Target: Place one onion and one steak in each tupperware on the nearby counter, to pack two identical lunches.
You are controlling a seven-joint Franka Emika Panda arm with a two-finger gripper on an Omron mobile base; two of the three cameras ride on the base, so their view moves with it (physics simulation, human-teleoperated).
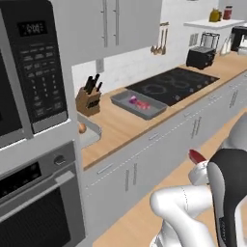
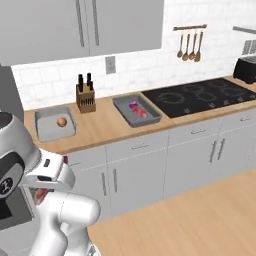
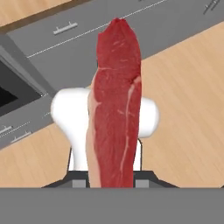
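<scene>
My gripper (image 3: pixel 113 180) is shut on a raw red steak (image 3: pixel 116 105), which stands up lengthwise between the fingers over the wood floor in front of the cabinets. The steak's red end (image 1: pixel 195 155) also peeks out beside the arm. On the counter (image 2: pixel 100 131) lie two grey tupperware trays. The left tupperware (image 2: pixel 45 131) holds a tan onion (image 2: pixel 61 121). The other tupperware (image 2: pixel 150 119), next to the cooktop, holds reddish-pink food (image 2: pixel 138 110) that looks like a steak. Both show from the other side too: the tupperware (image 1: pixel 153 112) with the pink food and the onion (image 1: pixel 82 128).
A knife block (image 2: pixel 85 96) stands between the trays at the wall. A black cooktop (image 2: pixel 200 96) lies to the right, with a toaster (image 1: pixel 200 57) beyond it. An oven and a microwave (image 1: pixel 29 72) fill the tall unit on the left. White cabinet fronts run below the counter.
</scene>
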